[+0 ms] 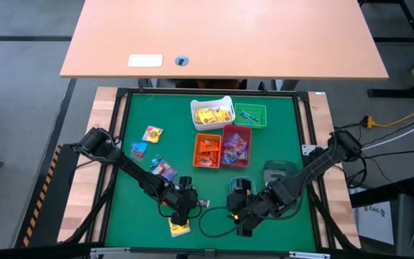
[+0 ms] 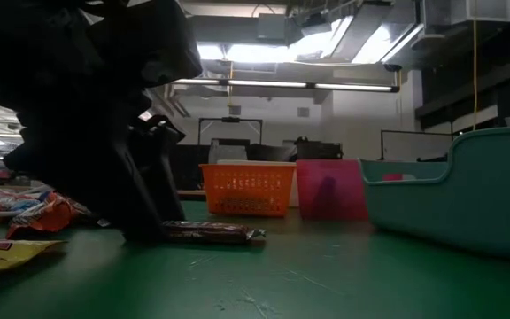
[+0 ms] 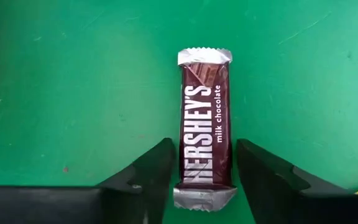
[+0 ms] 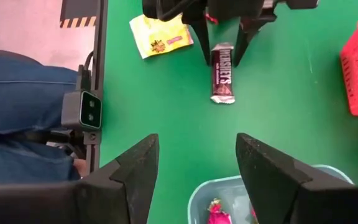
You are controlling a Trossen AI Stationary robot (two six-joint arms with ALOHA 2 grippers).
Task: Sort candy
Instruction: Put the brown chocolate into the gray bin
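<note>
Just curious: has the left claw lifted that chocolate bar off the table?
No, the chocolate bar lies flat on the green mat between the left claw's open fingers.

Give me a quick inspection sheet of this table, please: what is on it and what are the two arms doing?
Surface: green mat, scuffed.
Job's things: Hershey's bar flat on the mat; loose candy at left; yellow packet near the bar.
Bins: white bin, green bin, orange bin, red bin, clear bin, all hold candy.
Grippers: left gripper open astride the bar; right gripper open above the clear bin.
Cables: black loop on the mat.
Surroundings: wooden desk; person in jeans.
</note>
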